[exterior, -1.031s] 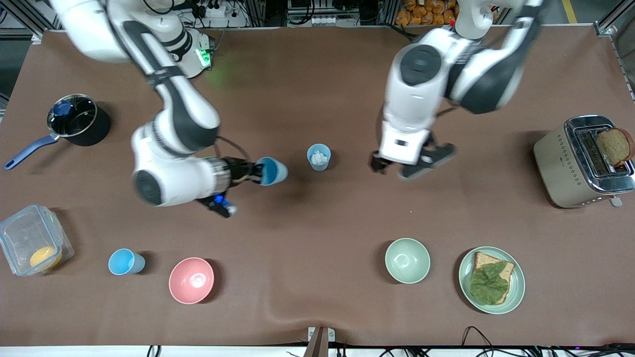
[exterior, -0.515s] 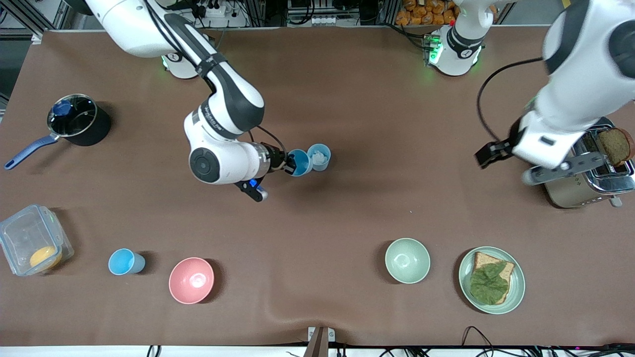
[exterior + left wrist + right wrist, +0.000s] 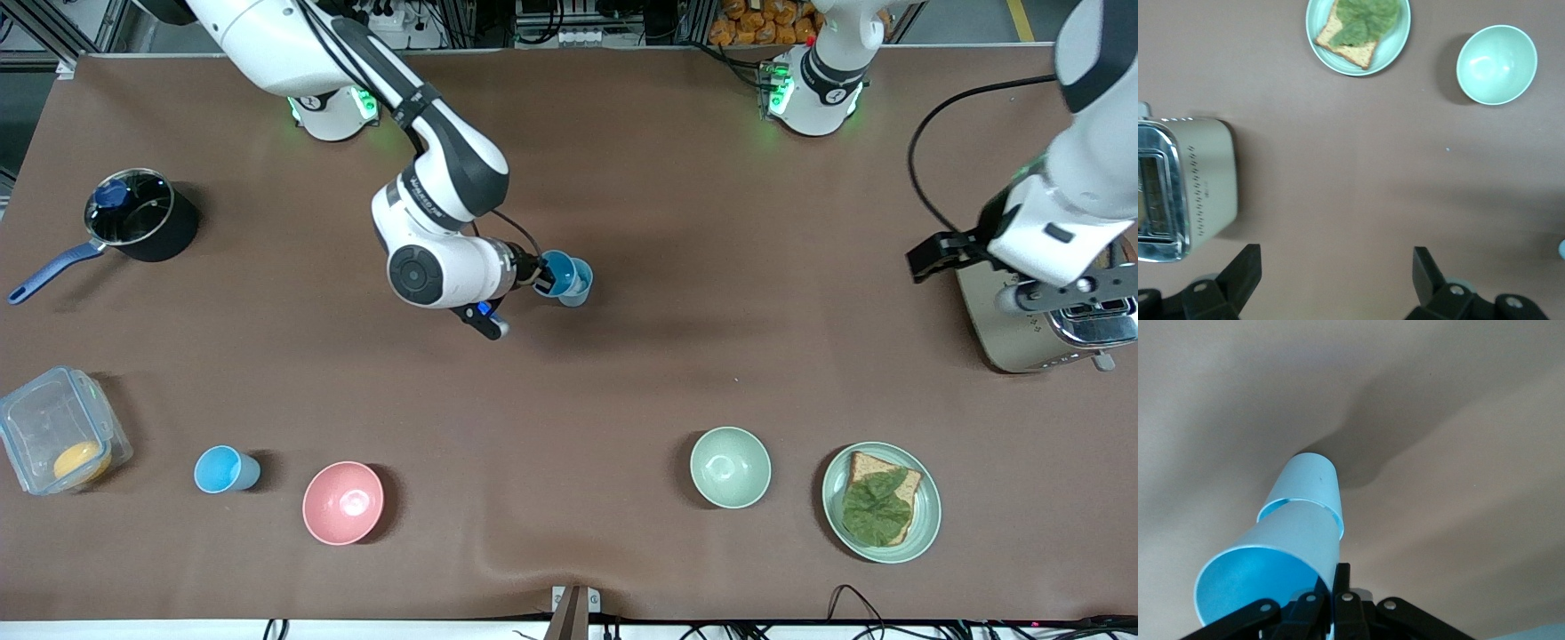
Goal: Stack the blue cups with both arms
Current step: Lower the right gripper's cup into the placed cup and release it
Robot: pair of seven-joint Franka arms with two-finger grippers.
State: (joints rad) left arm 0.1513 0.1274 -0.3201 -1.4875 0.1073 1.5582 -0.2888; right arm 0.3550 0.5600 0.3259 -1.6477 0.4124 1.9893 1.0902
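My right gripper point(image 3: 540, 272) is shut on the rim of a bright sky-blue cup point(image 3: 556, 271). The cup is tilted, with its bottom inside the mouth of a paler blue cup point(image 3: 581, 284) that stands mid-table. The right wrist view shows my right gripper point(image 3: 1338, 587) pinching the bright cup point(image 3: 1271, 567), which is nested in the paler cup point(image 3: 1313, 483). A second sky-blue cup point(image 3: 227, 469) stands beside the pink bowl point(image 3: 343, 502). My left gripper point(image 3: 978, 267) is open and empty beside the toaster point(image 3: 1022, 338). In the left wrist view my left gripper point(image 3: 1335, 273) has its jaws wide apart over bare table.
A black pot with a glass lid point(image 3: 133, 213) and a clear box with an orange thing point(image 3: 58, 440) are at the right arm's end. A pale green bowl point(image 3: 730, 467) and a plate with a sandwich point(image 3: 880, 502) lie near the front camera. They also show in the left wrist view: bowl point(image 3: 1496, 65), plate point(image 3: 1395, 40), toaster point(image 3: 1205, 187).
My right gripper carried the bright cup toward the left arm's end and set its bottom into the paler cup. My left arm swung away to the toaster.
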